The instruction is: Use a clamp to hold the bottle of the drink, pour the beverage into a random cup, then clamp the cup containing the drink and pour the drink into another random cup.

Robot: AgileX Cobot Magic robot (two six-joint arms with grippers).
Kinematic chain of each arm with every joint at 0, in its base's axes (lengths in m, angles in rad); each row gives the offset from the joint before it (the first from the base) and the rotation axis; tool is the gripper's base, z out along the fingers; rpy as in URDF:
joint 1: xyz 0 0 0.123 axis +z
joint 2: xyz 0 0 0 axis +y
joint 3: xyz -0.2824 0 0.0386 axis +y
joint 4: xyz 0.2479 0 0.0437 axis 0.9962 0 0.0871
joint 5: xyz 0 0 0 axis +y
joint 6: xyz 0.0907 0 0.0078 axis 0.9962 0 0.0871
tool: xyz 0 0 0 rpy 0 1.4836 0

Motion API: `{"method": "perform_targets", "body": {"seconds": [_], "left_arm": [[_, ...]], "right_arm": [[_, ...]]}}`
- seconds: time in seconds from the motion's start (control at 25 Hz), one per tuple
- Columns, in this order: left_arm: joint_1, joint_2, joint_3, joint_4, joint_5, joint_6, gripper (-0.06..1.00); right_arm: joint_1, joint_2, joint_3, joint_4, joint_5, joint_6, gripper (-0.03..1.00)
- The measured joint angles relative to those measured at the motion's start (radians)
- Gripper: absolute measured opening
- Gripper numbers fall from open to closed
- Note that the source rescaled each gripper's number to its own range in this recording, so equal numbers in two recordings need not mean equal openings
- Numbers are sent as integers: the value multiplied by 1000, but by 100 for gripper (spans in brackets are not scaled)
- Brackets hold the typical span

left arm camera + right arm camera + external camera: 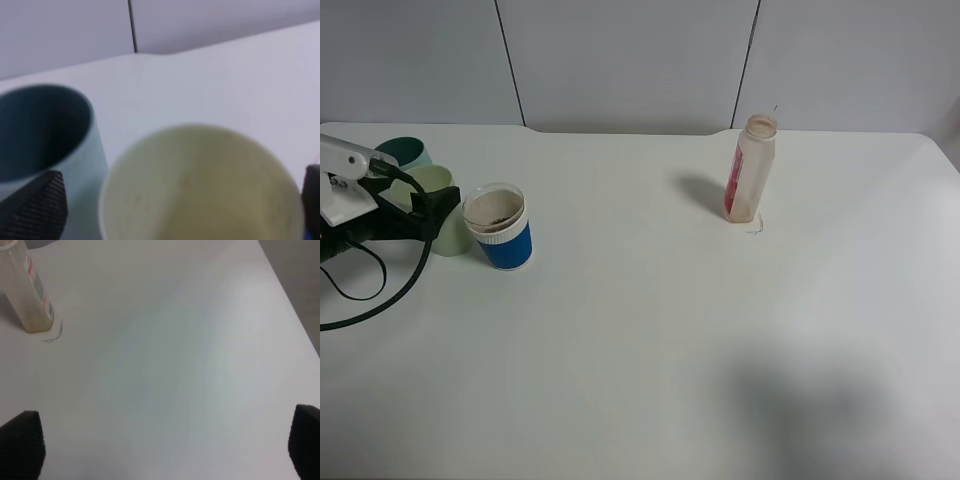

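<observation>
Both pours look done: brown beverage sits in the blue cup, left fingers spread around the emptied yellow-green tumbler, right fingers open over bare surface.

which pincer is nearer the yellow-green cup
Left. The left pincer straddles the yellow-green cup with its fingers wide on either side. The right pincer hangs open over bare table near the bottle, far across from it.

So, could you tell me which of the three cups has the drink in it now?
The blue cup with the white band; brown liquid shows inside, unlike the yellow-green tumbler.
</observation>
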Motion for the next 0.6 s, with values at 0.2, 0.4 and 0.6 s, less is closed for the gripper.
{"method": "perform_targets", "body": {"seconds": [0.2,0.4,0.6], "left_arm": [[0,-68,1,-5,0,-42,84],[0,-134,2,-7,0,-96,84],[0,-200,2,-12,0,-108,84]], "right_arm": [[0,0,0,0,0,0,98],[0,0,0,0,0,0,98],[0,0,0,0,0,0,98]]}}
